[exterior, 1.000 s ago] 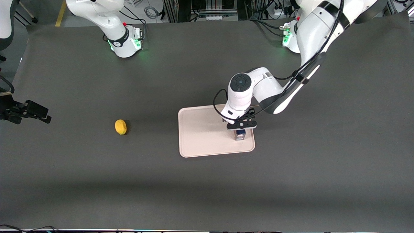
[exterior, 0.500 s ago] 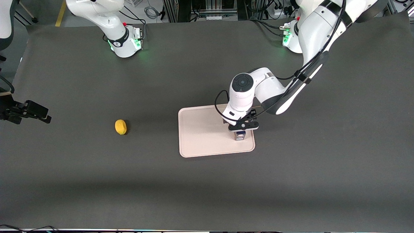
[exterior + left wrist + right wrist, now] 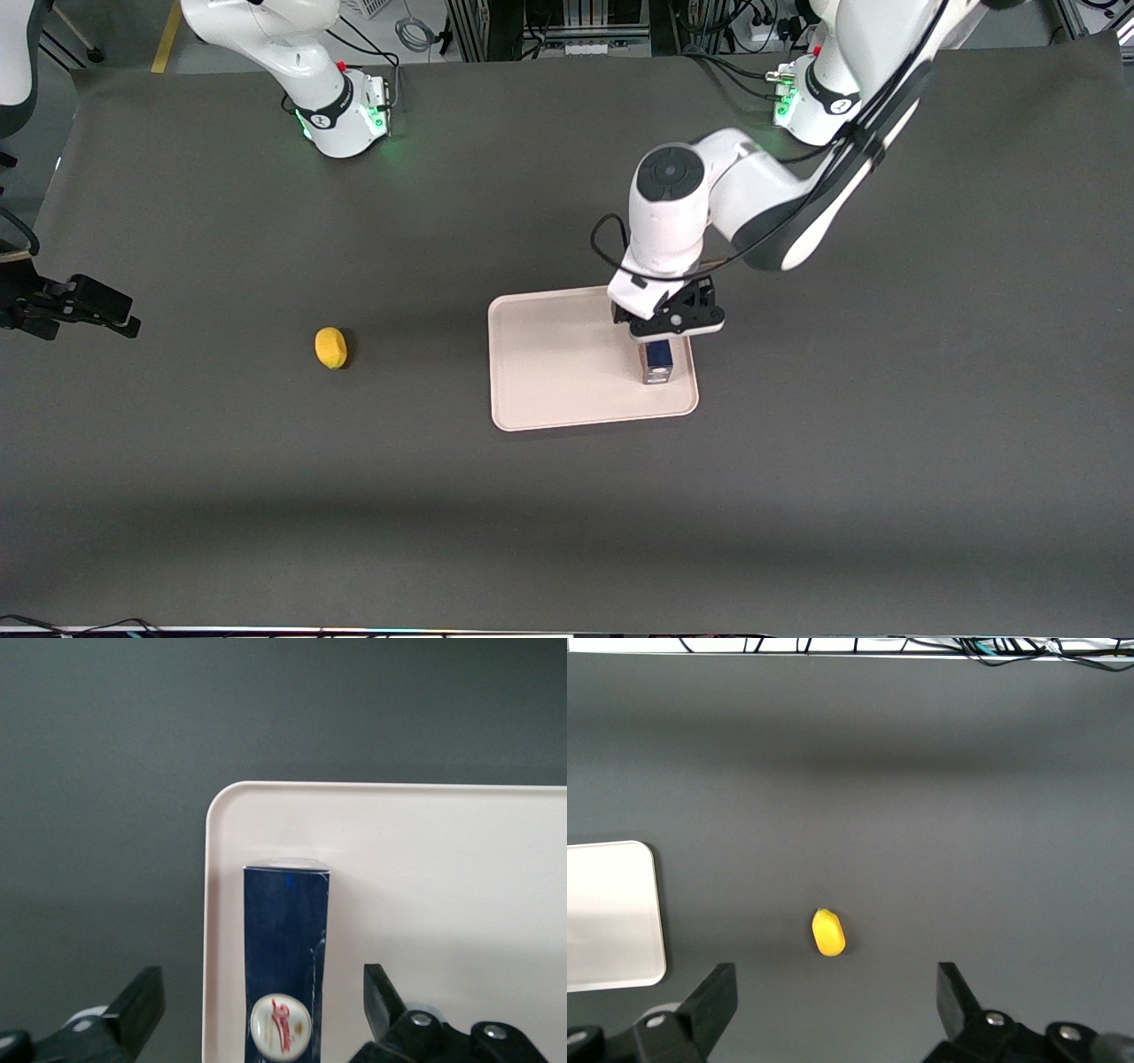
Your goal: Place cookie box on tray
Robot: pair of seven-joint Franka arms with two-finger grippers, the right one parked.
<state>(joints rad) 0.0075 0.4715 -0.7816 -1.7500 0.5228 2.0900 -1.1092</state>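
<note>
The dark navy cookie box [image 3: 657, 363] lies flat on the pale pink tray [image 3: 558, 372], close to the tray's corner toward the working arm's end and nearer the front camera. My left gripper [image 3: 673, 326] hovers just above the box, open. In the left wrist view the box [image 3: 285, 948] shows its round white logo, and both black fingers [image 3: 142, 1001] stand well clear of its sides, my gripper [image 3: 263, 992] centred over it. The box sits right beside the tray rim [image 3: 209, 904].
A small yellow rounded object [image 3: 330, 347] lies on the dark table mat toward the parked arm's end, apart from the tray; it also appears in the right wrist view [image 3: 828, 933] beside the tray's corner [image 3: 620, 912].
The left arm has lifted and drawn back from the front camera, raising the gripper off the cookie box. The box stays lying flat on the tray.
</note>
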